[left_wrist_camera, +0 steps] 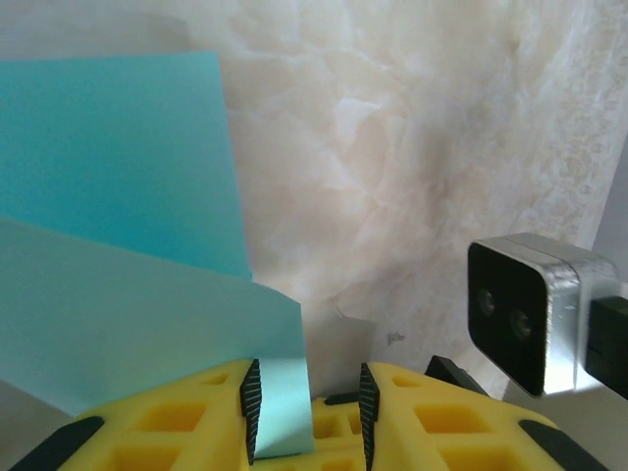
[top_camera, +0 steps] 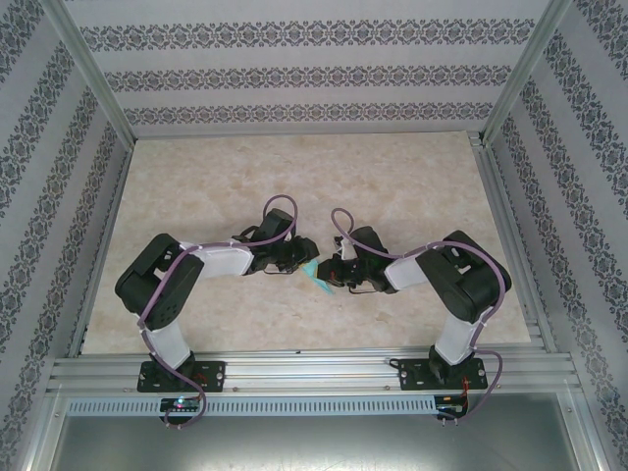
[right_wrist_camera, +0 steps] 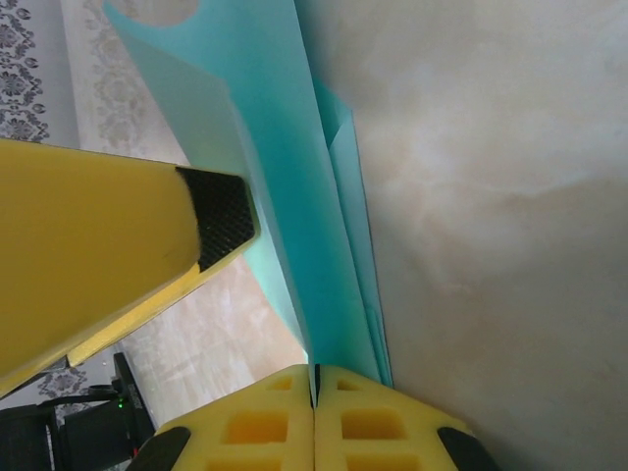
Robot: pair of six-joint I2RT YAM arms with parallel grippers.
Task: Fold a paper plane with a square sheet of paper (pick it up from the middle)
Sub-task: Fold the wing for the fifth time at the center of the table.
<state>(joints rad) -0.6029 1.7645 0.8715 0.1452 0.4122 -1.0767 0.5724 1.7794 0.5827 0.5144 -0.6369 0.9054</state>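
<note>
The sheet of paper is teal and folded into layers, held up between the two arms near the middle of the table. My right gripper is shut on the lower end of the folded layers, which rise edge-on from its yellow fingers. My left gripper is open. A pale flap of the paper hangs between its jaws and lies against the left pad, clear of the right pad. A darker teal layer sits behind the flap. In the top view the left gripper and right gripper nearly meet.
The marble-patterned table stretches far behind both grippers. Patterned walls and aluminium rails close it in. The right wrist's camera block sits close on the right of the left wrist view. The left gripper's yellow finger stands beside the paper.
</note>
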